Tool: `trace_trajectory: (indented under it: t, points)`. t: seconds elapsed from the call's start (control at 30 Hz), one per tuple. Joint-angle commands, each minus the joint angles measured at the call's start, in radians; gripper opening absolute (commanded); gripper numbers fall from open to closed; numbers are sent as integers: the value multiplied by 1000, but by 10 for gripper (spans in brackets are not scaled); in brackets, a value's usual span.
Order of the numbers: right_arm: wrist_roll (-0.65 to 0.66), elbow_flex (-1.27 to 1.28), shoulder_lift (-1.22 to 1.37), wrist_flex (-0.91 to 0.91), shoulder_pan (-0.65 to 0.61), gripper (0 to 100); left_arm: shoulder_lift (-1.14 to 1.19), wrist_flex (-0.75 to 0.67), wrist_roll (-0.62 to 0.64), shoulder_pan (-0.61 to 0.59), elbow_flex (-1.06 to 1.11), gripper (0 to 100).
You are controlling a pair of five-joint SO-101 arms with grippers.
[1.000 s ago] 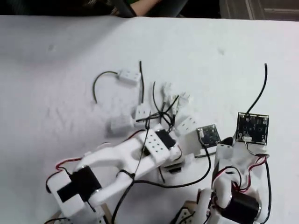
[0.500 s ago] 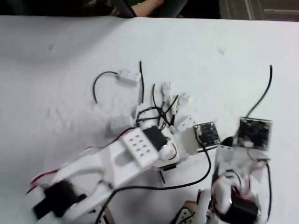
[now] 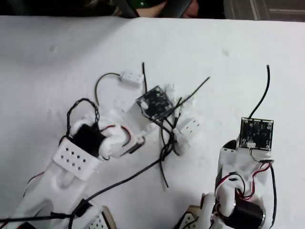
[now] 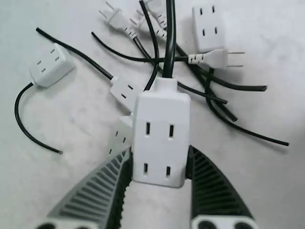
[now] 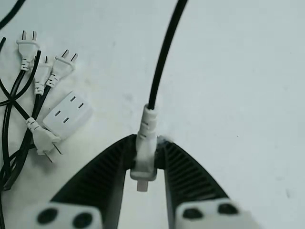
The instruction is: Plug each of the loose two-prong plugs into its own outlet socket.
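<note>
High view: a boxy white socket block [image 3: 132, 77] lies on the matte table [image 3: 52, 62], beside tangled black cords [image 3: 163, 151].

Left wrist view: the left gripper [image 4: 158, 152] clamps its ribbed jaws on a glossy rectangular four-slot outlet [image 4: 159, 129].

Right wrist view: the right gripper [image 5: 145, 155] pinches a moulded white plug [image 5: 147, 126], its round cable [image 5: 164, 52] trailing.

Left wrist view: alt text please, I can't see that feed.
The left gripper clamps a white rectangular plastic outlet block on a black cord. Beyond it, on the white table, lie tangled black cords, loose white two-prong plugs and other white outlet blocks.
</note>
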Motion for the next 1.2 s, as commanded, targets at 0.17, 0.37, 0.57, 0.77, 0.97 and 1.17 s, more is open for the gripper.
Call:
trace_trajectory:
  t: [0.17,0.37,0.57,0.77,0.97,1.17]
  points:
    - [3,-8,2,1,2,17,-33,-308,-117,-226,373,22]
    - [3,-8,2,1,-12,17,-31,-324,-212,-340,434,22]
    - [-3,-14,2,70,-151,17,-31,-321,-319,-366,522,23]
    - [-5,-14,4,74,-246,17,-31,-296,-325,-366,554,23]
    - [0,-14,8,74,-255,17,-41,-181,-327,-366,559,22]
    - [-2,-14,8,73,-260,17,-33,-181,-371,-271,565,22]
